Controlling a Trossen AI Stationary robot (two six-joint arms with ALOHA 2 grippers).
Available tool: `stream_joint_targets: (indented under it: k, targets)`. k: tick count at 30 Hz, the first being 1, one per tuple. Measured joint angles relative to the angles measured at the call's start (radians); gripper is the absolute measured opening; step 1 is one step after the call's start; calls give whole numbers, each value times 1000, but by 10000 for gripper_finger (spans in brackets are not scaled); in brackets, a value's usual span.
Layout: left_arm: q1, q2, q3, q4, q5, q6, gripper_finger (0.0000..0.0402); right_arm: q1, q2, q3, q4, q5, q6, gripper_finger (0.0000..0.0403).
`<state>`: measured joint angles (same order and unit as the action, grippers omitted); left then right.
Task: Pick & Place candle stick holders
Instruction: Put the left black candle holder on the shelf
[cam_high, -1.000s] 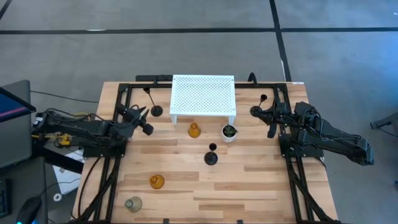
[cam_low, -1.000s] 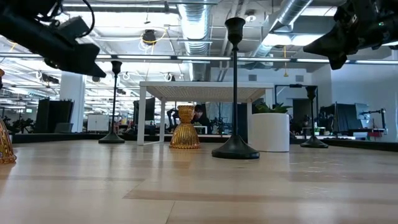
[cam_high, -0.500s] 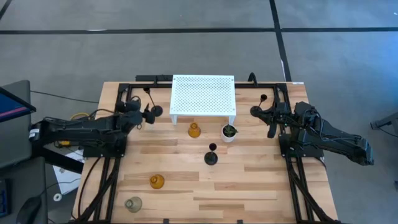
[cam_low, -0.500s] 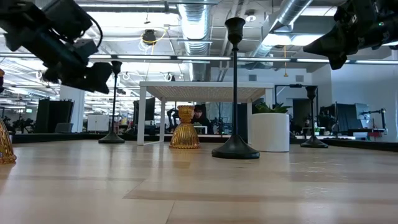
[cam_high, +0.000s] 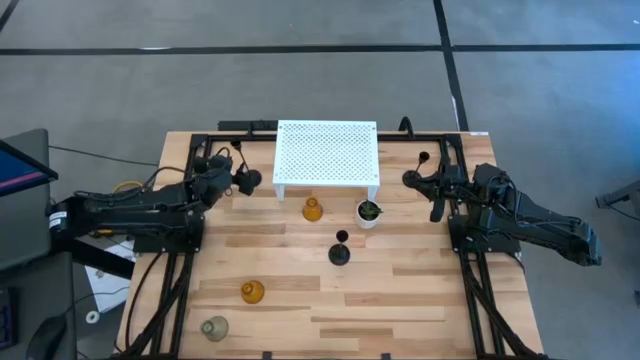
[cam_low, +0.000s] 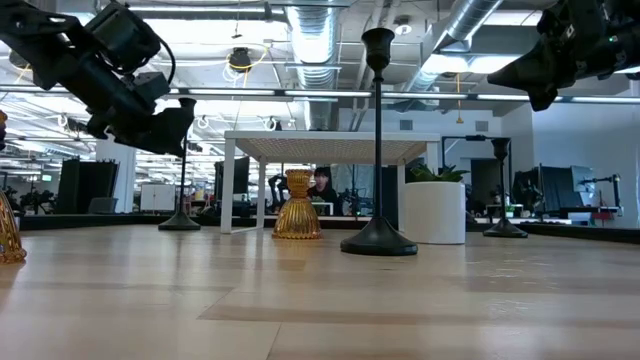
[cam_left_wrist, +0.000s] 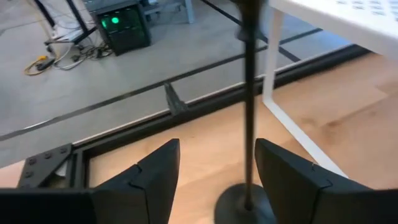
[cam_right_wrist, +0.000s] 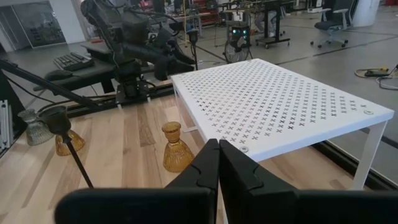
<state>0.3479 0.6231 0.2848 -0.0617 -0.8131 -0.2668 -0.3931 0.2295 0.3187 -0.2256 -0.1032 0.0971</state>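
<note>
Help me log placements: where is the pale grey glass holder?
High view: the pale grey glass holder stands at the table's near-left corner, beside an amber holder.

shelf at table rear; plant pot before its right leg; one holder before pot.

Table: light wood planks, smooth, satin sheen. Raised shelf: white perforated sheet, matt, apparently painted metal. 3 tall candle holders, e.g. centre one: black, matt, metal-like. 2 amber holders, e.g.: ribbed translucent glass, glossy. Grey holder: pale glass. Plant pot: white, smooth, matt. Left gripper fingers: dark matt plastic.
</note>
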Motion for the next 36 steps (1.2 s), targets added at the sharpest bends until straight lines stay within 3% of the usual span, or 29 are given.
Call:
stream_joint_targets:
  k: [14,26,36]
  targets:
    - [116,46,0,119,198,24,241,0,0,0,-1,0,0,0]
    - [183,224,-1,265,202,24,270,0,0,0,-1,0,0,0]
    - [185,244,-1,268,201,24,244,0,0,0,0,0,0,0]
